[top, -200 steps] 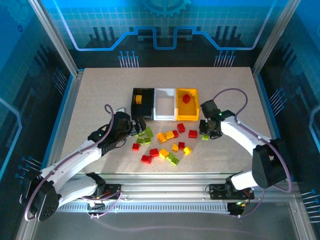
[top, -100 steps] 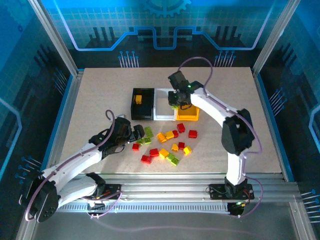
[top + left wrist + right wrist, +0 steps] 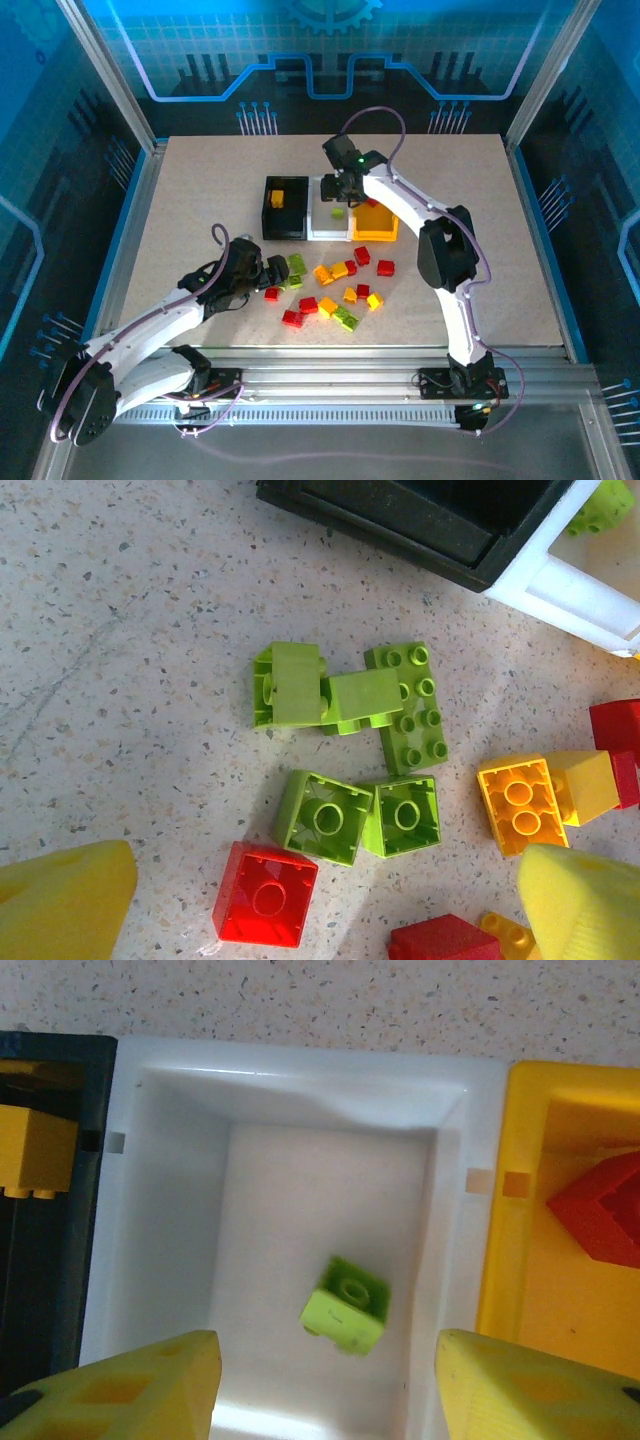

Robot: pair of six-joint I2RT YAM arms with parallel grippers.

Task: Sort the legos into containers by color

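R gripper (image 3: 337,193) was down at the right end of the pile (image 3: 330,285) a sec ago, jaws shut. It has since swung up over the bins and let go. Fingers are now apart in the wrist view, nothing between them. The green brick (image 3: 346,1305) lies inside the white bin (image 3: 300,1060), tilted and a bit blurred (may still be settling).

So that's one green delivered, and it fixes the colour scheme:
- green -> white bin
- yellow brick (image 3: 277,198) -> black bin (image 3: 285,232)
- red brick (image 3: 600,1210) -> yellow-orange bin (image 3: 495,1260)

Most of the legos are still on the table (image 3: 200,180), so it's early in the job.

Rel. to R gripper: the brick is straight below and slightly ahead of the fingertips, about centred between them and clear of both. It's near the middle of the bin floor, not touching a wall.

L gripper (image 3: 320,908) has moved a bit lower — jaws spread wide, empty, low over the left end of the pile. The green cluster (image 3: 350,750) of five bricks sits just ahead of its tips. One red piece (image 3: 265,895) is nearest, inside the left finger. No contact visible — prob. the next pick is a green, though the bricks lie tight together.
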